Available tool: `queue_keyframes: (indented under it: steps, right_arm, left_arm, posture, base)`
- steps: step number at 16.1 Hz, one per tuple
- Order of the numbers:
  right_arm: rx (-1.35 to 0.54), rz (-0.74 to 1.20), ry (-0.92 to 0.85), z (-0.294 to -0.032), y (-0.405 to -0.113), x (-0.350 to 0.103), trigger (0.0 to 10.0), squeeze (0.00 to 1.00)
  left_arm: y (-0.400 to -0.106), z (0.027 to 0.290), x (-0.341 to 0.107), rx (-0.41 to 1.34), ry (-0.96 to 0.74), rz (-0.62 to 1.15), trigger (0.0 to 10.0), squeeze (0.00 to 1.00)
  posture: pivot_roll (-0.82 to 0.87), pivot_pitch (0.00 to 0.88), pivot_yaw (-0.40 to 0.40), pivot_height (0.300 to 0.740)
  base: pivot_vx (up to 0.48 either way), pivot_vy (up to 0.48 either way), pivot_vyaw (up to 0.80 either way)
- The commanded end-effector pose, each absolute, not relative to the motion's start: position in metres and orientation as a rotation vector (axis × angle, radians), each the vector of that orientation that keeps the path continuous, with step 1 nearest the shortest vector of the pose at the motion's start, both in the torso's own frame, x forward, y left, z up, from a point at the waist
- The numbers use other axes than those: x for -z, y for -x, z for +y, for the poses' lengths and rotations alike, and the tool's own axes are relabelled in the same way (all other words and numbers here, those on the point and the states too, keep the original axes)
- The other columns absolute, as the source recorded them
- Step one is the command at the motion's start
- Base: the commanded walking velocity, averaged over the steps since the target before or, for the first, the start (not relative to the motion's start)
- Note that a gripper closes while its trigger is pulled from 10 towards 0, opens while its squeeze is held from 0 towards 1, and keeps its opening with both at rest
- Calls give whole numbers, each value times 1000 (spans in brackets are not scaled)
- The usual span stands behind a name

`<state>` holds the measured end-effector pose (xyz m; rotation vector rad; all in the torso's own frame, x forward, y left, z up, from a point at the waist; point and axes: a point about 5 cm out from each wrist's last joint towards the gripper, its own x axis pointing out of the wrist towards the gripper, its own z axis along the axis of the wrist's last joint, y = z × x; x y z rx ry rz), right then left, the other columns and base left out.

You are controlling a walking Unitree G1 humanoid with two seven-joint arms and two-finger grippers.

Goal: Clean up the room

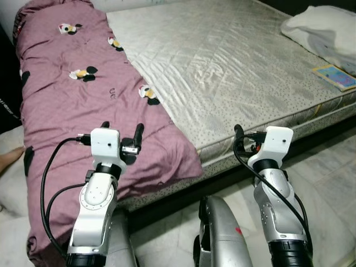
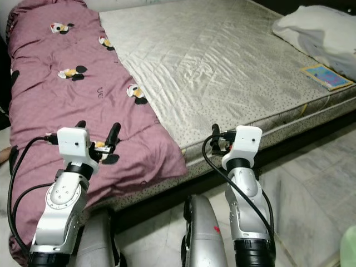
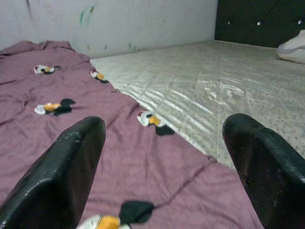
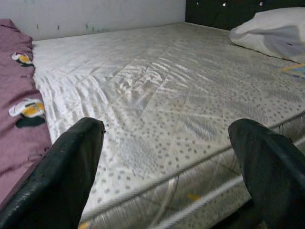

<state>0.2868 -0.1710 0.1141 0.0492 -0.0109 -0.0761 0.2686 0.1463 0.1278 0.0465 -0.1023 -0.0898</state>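
Observation:
A mauve blanket (image 1: 67,94) printed with cartoon figures lies along the left side of a bare quilted mattress (image 1: 222,55), and its near end hangs over the bed's edge. My left gripper (image 1: 122,129) is open and held just above that near end, with nothing between its fingers (image 3: 71,167). My right gripper (image 4: 167,129) is open too and holds nothing. It hovers at the mattress's front edge, to the right of the blanket. A white pillow (image 1: 325,28) rests at the bed's far right, with a colourful flat book (image 1: 335,76) just in front of it.
Pale tiled floor (image 1: 328,189) runs along the bed's front and right. What looks like a bare foot (image 1: 10,157) shows at the left edge, beside the blanket. A white wall (image 3: 119,19) stands behind the bed, and a dark headboard (image 3: 257,19) is at its right end.

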Motion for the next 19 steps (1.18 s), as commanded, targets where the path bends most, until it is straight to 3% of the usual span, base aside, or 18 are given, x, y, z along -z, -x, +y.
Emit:
queue_keyframes:
  steps: [1,4,19]
  right_arm:
    - [73,-23,-57,-171,-288,-116,10000,0]
    - [76,-28,-59,-171,-290,-118,10000,0]
    - [76,-28,-59,-171,-290,-118,10000,0]
  left_arm:
    - [-271,147,-133,79,-45,-113,10000,0]
    - [-272,149,-130,71,-56,-93,10000,0]
    - [-272,149,-130,71,-56,-93,10000,0]
  posture:
    - [-36,21,-17,640]
    - [-35,16,-13,680]
    - [-35,16,-13,680]
  base:
    - [0,0,0]
    - [0,0,0]
    - [0,0,0]
